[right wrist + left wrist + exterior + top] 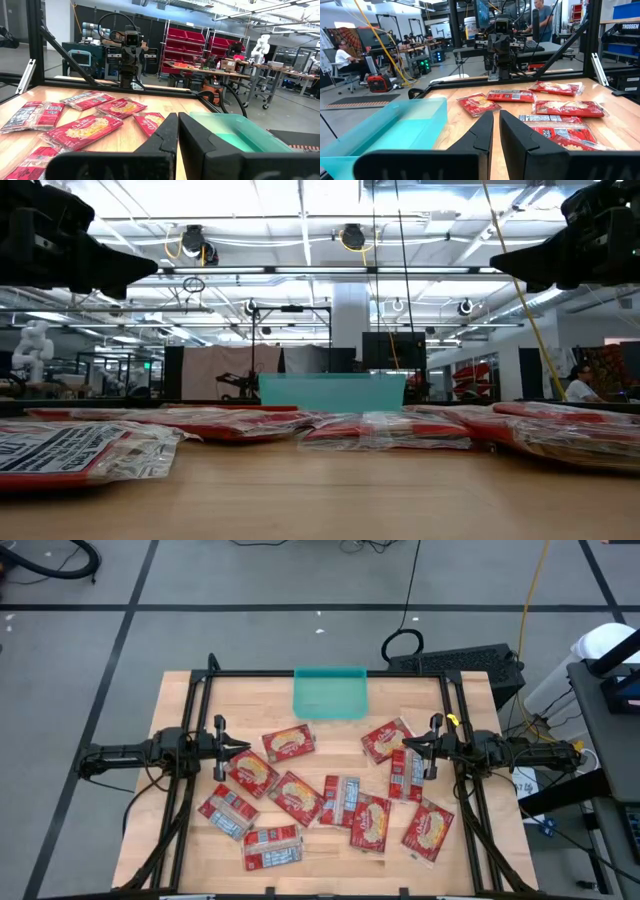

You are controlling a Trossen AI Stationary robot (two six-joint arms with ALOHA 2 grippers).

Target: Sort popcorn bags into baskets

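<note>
High view: popcorn bags point(300, 795) scattered flat across middle and near half of wooden worktop point(180, 700), some overlapping, most red face up, a few showing pale backs. Teal basket point(330, 692) at far edge, centred, nothing visible inside. None sorted yet, judging by layout.

Left claw point(240, 747) held above worktop at left, pointing inward, next to nearest bag point(288, 743); fingers nearly together, narrow slit visible in left wrist view, nothing between them. Right claw point(410, 747) mirrored at right, above bags point(385, 740) on that side; fingers together, empty. Low view confirms both arms well clear of the surface.

Handling estimate: bags thin, light, crinkly film with loose contents; likely soft and floppy, prone to sag and slide when lifted. Glossy film probably slippery. Lying flat, so little edge offered to a pinch from above.

Grasp suggestion: pick an isolated bag first, e.g. bag point(270, 847) nearest front edge on left, or bag point(428, 832) at right front. Take at a sealed end seam or short edge, where film is flat and stiffer, not over the puffy middle. Overlapped bags near centre likely to drag neighbours; leave until last.
</note>
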